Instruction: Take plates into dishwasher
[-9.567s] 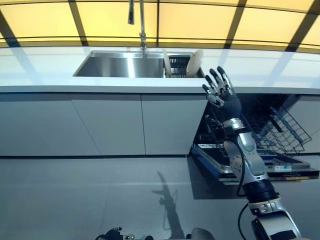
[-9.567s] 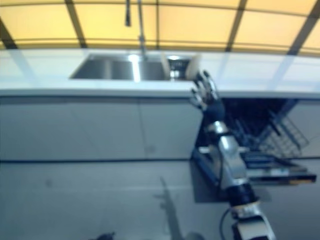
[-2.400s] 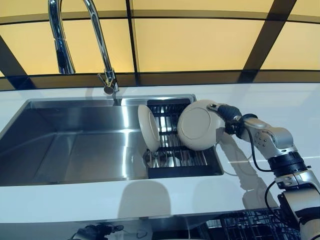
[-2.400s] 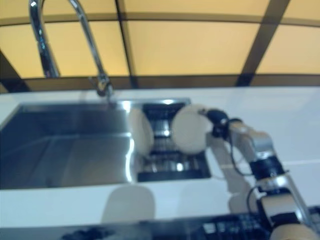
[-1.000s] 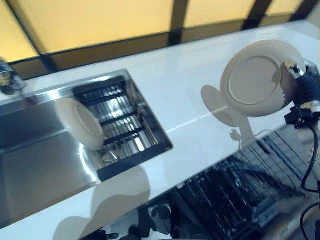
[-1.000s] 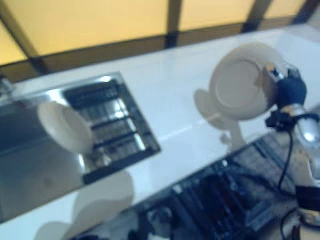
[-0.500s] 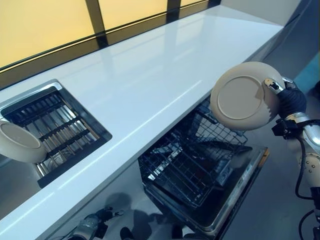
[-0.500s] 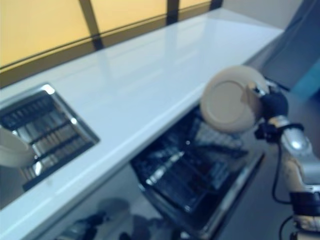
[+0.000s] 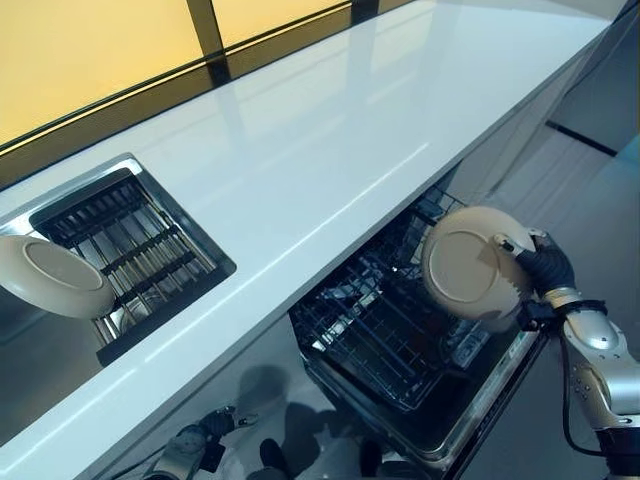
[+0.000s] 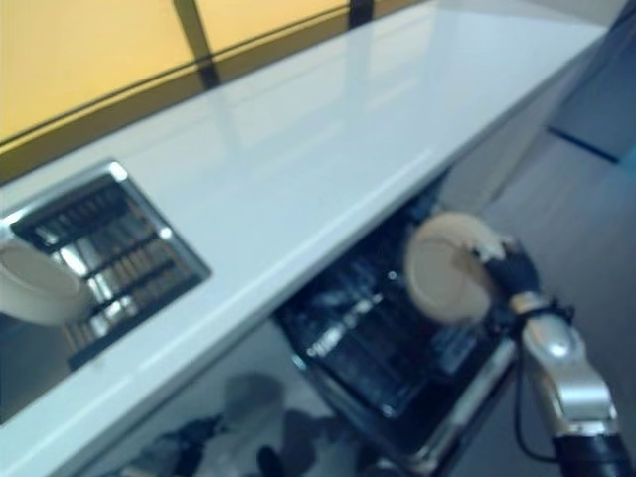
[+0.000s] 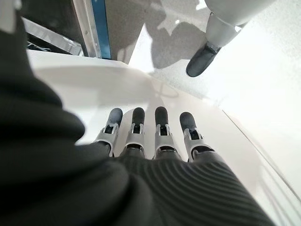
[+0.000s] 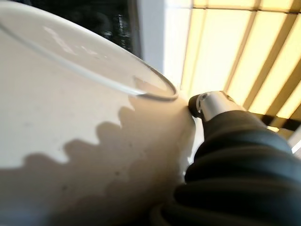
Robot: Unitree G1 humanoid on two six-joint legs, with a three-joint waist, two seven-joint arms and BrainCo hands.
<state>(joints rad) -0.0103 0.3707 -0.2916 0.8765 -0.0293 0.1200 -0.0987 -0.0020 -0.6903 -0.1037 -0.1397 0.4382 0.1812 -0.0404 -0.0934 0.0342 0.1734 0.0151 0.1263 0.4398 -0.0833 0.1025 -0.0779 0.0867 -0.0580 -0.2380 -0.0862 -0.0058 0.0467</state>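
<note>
A cream plate (image 9: 468, 270) hangs on edge just above the pulled-out dishwasher rack (image 9: 372, 330), its underside turned toward me. My right hand (image 9: 545, 270) is shut on its right rim. In the right wrist view the plate (image 12: 70, 122) fills much of the picture and the thumb (image 12: 211, 104) presses on its rim. A second cream plate (image 9: 55, 278) leans in the drainer rack (image 9: 140, 245) of the sink at the left. My left hand (image 11: 146, 129) shows in its own wrist view, fingers straight, holding nothing.
The white countertop (image 9: 320, 130) runs diagonally above the dishwasher, its front edge overhanging the rack. The dishwasher door (image 9: 480, 405) lies folded down toward the floor. Grey floor lies to the right of it.
My right hand has come down with the plate from counter height to just over the dishwasher rack. The view has shifted a lot as well.
</note>
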